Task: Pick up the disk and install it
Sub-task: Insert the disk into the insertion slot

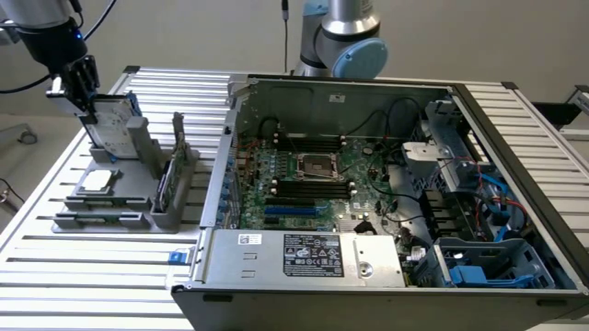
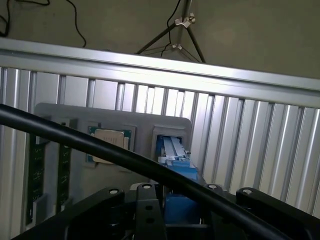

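Disk [image 1: 112,129] stands upright in the grey holder [image 1: 175,215] on the bench [image 1: 83,272], its top edge between the hand's [image 1: 87,109] fingers; I cannot tell whether they grip it.

No text can be read: the white label on the disk [image 1: 110,129], upper left of the exterior view, and the printed labels on the power supply [image 1: 304,256], lower centre, are too small.
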You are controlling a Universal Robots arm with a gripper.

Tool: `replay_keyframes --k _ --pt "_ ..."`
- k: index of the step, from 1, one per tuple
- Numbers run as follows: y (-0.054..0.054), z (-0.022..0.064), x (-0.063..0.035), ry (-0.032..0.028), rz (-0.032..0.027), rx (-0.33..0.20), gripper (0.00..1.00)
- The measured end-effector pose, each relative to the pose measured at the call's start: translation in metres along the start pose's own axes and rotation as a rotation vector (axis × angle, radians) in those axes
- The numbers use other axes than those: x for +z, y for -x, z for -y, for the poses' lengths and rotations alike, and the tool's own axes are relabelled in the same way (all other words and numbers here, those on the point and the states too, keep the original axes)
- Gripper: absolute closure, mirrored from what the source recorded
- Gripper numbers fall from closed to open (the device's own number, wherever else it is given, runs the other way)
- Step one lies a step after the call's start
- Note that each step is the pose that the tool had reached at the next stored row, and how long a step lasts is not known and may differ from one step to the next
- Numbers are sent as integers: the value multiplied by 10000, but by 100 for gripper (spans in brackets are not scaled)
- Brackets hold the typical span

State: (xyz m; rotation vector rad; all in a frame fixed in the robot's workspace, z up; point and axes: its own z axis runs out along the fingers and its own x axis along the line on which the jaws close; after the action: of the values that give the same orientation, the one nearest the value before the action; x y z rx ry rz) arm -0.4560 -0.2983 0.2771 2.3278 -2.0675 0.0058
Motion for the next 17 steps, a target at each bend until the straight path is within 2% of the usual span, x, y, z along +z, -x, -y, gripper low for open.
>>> replay_keyframes --k 6,11,17 --pt "-13 -1 3 -8 1 337 66" --pt "-17 -2 5 -47 -21 637 67" --pt "-17 -1 6 -95 -31 737 67"
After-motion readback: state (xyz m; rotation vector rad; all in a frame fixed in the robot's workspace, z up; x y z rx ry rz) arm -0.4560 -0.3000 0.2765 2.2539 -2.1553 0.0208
